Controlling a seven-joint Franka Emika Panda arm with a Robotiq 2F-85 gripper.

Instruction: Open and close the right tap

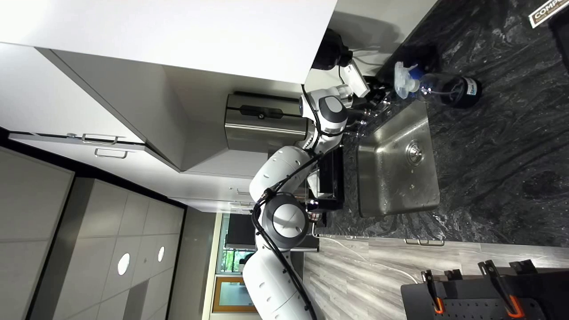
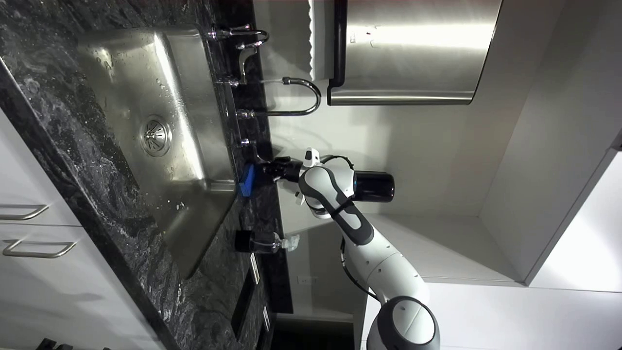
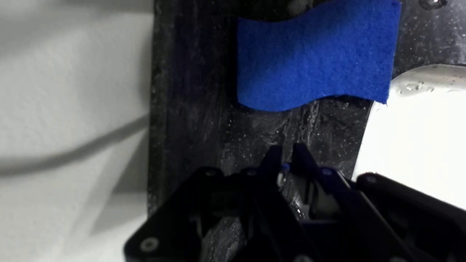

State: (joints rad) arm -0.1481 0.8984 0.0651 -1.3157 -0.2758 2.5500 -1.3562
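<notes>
The right tap is a small chrome handle point(image 2: 246, 142) on the dark counter beside the gooseneck spout point(image 2: 311, 99). Its lever points toward the wall. My gripper point(image 2: 272, 167) is low at that lever, and its black jaws also show in an exterior view point(image 1: 378, 92). In the wrist view the fingertips point(image 3: 287, 154) are close together, with the lever's blue-dotted chrome end point(image 3: 284, 169) between them, apparently touching both fingers. Most of the tap is hidden behind the fingers there. A faint pale line below the spout mouth looks like running water.
A blue sponge point(image 2: 247, 181) lies by the sink rim, close to the gripper, also in the wrist view point(image 3: 313, 58). A spray bottle point(image 1: 446, 89) stands beyond it. The steel sink point(image 2: 194, 155) lies in front. The left tap point(image 2: 235, 83) and wall point(image 3: 72, 109) are near.
</notes>
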